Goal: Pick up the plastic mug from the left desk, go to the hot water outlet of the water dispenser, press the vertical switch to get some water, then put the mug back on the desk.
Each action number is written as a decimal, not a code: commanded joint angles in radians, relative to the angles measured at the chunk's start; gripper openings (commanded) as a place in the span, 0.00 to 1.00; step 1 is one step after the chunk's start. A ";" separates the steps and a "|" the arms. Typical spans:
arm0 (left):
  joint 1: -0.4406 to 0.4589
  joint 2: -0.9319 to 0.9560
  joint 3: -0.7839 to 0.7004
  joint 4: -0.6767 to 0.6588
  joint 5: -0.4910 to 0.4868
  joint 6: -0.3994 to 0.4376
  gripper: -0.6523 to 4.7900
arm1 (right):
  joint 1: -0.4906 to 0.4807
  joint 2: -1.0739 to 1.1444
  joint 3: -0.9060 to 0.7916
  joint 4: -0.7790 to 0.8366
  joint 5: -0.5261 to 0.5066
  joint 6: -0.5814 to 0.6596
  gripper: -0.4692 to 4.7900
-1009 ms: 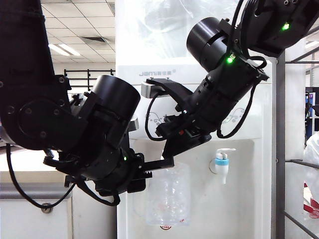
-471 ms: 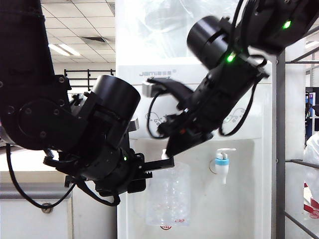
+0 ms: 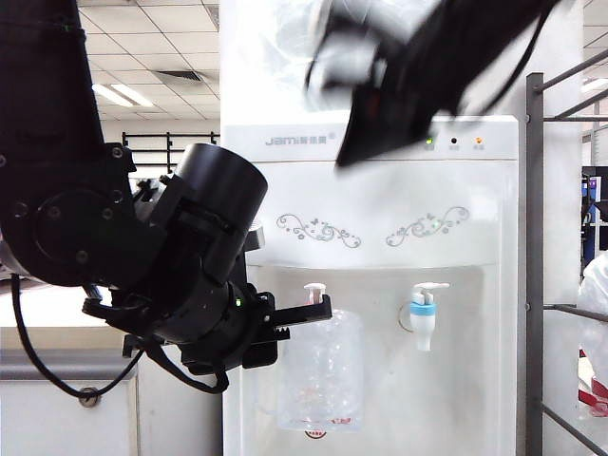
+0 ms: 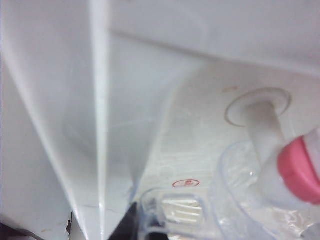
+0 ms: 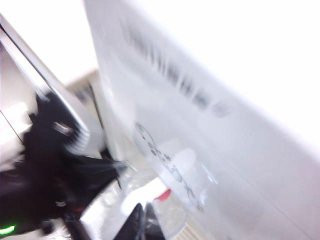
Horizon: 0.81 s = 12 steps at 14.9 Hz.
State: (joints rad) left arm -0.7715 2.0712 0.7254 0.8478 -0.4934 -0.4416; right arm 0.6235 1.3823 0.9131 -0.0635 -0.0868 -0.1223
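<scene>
The clear dimpled plastic mug (image 3: pixel 321 370) hangs in the recess of the white water dispenser (image 3: pixel 380 190), directly under the hot water outlet (image 3: pixel 314 296) with its red-pink collar and upright white vertical switch (image 3: pixel 314 287). My left gripper (image 3: pixel 306 313) is shut on the mug's handle (image 4: pixel 172 210) at the rim. The left wrist view shows the pink collar (image 4: pixel 299 170) just above the mug (image 4: pixel 240 200). My right gripper (image 3: pixel 350 152) is blurred, shut and empty, high in front of the dispenser's top panel; its dark fingertips (image 5: pixel 136 222) point down toward the tap (image 5: pixel 162 194).
A white tap with a blue collar (image 3: pixel 423 313) sits to the right of the hot one. The left desk (image 3: pixel 47 313), with grey front and round lock (image 3: pixel 89 396), lies behind my left arm. A metal rack post (image 3: pixel 534 266) stands at the right.
My right arm has swung up and away from the hot tap, leaving the switch uncovered. The left gripper and mug have stayed put.
</scene>
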 commanded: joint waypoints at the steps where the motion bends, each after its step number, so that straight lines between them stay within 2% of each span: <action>1: -0.002 -0.006 0.002 0.022 0.001 -0.001 0.11 | 0.008 -0.173 0.000 -0.113 -0.008 0.042 0.08; 6: -0.002 -0.006 0.002 0.023 0.000 -0.001 0.11 | 0.005 -0.452 0.000 -0.256 0.066 0.069 0.08; 9: -0.002 -0.006 0.003 0.023 0.000 -0.001 0.11 | 0.005 -0.554 -0.001 -0.354 0.070 0.069 0.08; 12: -0.002 -0.006 0.003 0.027 0.001 -0.001 0.11 | 0.004 -0.607 -0.019 -0.388 0.070 0.070 0.08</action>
State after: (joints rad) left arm -0.7723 2.0712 0.7254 0.8474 -0.4931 -0.4416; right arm 0.6281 0.7883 0.8989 -0.4404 -0.0200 -0.0570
